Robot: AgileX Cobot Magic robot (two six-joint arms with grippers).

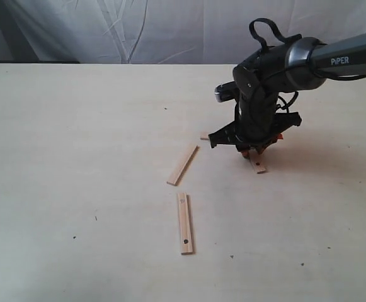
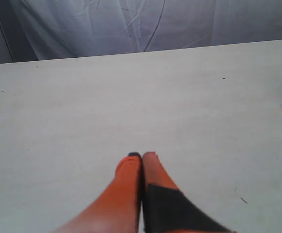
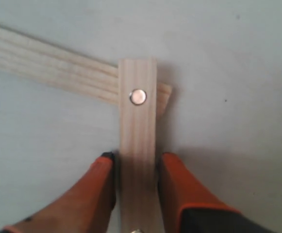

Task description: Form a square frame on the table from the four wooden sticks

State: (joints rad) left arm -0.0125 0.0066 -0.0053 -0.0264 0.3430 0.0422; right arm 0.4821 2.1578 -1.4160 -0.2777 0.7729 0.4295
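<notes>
Pointing across the pale cream wood-grain table [image 2: 82,107], the left gripper [image 2: 141,156] is holding its orange fingers [image 2: 128,170] pressed together. Toward the middle, a flat pale tan wooden stick [image 1: 183,164] is lying on a slant, and a second stick [image 1: 184,223] is lying apart, nearer the camera. At right, the black right gripper [image 1: 253,151] is reaching down over a third stick [image 3: 137,141], whose end is overlapping a fourth stick [image 3: 48,68] crosswise, with a silver stud [image 3: 138,96] at the crossing. Its orange fingertips [image 3: 174,179] are flanking the third stick; they are not squeezing it.
</notes>
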